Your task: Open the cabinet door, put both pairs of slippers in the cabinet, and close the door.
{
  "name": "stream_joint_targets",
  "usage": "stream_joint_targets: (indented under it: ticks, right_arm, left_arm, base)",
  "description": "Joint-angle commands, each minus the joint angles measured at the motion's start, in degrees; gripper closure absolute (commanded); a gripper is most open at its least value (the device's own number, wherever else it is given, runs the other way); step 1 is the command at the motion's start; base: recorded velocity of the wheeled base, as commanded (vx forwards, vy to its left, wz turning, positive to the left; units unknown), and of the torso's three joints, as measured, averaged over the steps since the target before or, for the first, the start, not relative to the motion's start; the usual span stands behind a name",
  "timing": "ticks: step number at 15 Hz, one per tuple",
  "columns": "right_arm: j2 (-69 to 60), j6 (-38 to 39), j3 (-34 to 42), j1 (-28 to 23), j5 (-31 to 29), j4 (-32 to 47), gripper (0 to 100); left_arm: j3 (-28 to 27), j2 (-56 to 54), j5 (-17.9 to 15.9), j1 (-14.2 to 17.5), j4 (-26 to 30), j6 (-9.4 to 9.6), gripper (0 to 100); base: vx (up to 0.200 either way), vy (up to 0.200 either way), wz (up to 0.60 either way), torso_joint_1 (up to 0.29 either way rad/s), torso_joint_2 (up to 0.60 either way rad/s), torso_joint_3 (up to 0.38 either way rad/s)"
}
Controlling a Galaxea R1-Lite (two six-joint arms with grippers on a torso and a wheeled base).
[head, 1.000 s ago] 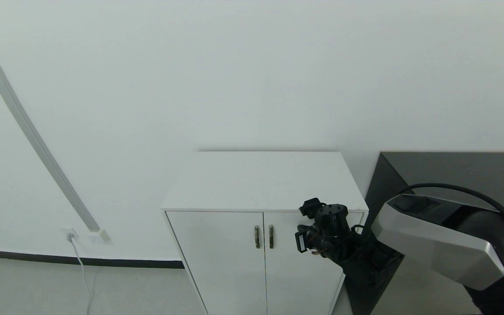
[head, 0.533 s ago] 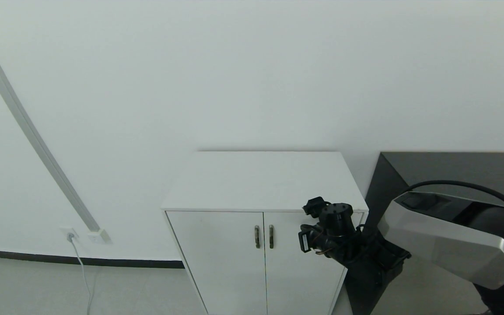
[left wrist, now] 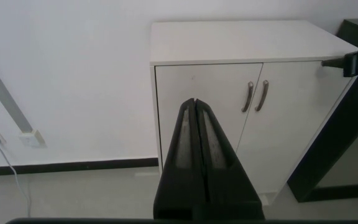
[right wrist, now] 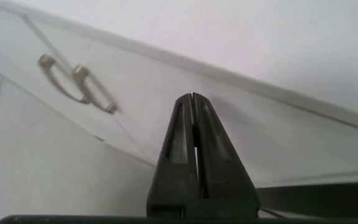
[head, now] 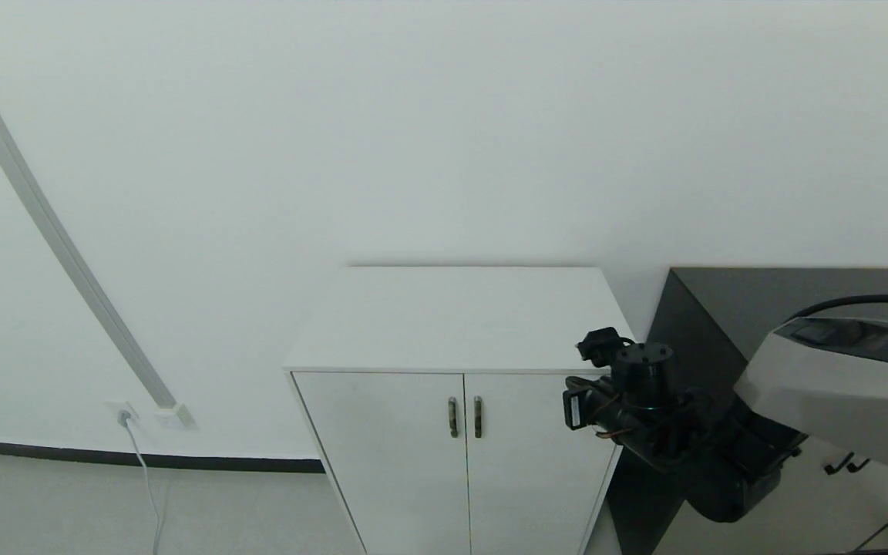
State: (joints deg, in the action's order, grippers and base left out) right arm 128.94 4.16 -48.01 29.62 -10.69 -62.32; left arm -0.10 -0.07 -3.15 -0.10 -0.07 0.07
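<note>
Cabinet [head: 459,320]: white and low, it stands with its back to the pale wall near the middle of the head view. Both of its doors are shut.

At the far left, a pale cable trunking [head: 51,223] slants down the wall to a socket [head: 122,412]. A white cable [head: 147,478] hangs from the socket to the floor. A black skirting strip [head: 205,462] runs along the foot of the wall as far as the cabinet's left side.

The left door [head: 390,455] and right door [head: 529,470] lie flush, with only a thin seam between them. Two slim upright handles [head: 452,417] [head: 478,417] sit side by side at that seam, just under the top panel.

The left tool [left wrist: 195,102] has its fingers pressed together with nothing between them. It is aimed at the left door from well apart.

The right arm [head: 644,416] comes in from the right, with its wrist at the cabinet's upper right corner. The right tool [right wrist: 192,98] is closed and empty, its tips meeting. It is close in front of the right door near the top edge, with the handles off to one side. Whether it touches the door cannot be told.

A dark unit [head: 721,297] stands just beside the cabinet on the right.
</note>
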Motion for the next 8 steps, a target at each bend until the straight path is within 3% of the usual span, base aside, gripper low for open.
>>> stream_joint_targets:
  ticks: [1,8]
  right_arm:
    - [-6.07,-0.03,5.56,-3.43,-0.03,-0.96,100]
    - [-17.49,-0.47,18.39,-13.54,-0.21,-3.34,100]
  left_arm:
    - [0.01,0.07,-0.02,0.01,-0.01,0.01,100]
    - [0.01,0.07,-0.02,0.01,-0.01,0.01,100]
  base:
    - [0.000,0.000,0.00,0.000,0.00,0.000]
    - [0.000,0.000,0.00,0.000,0.00,0.000]
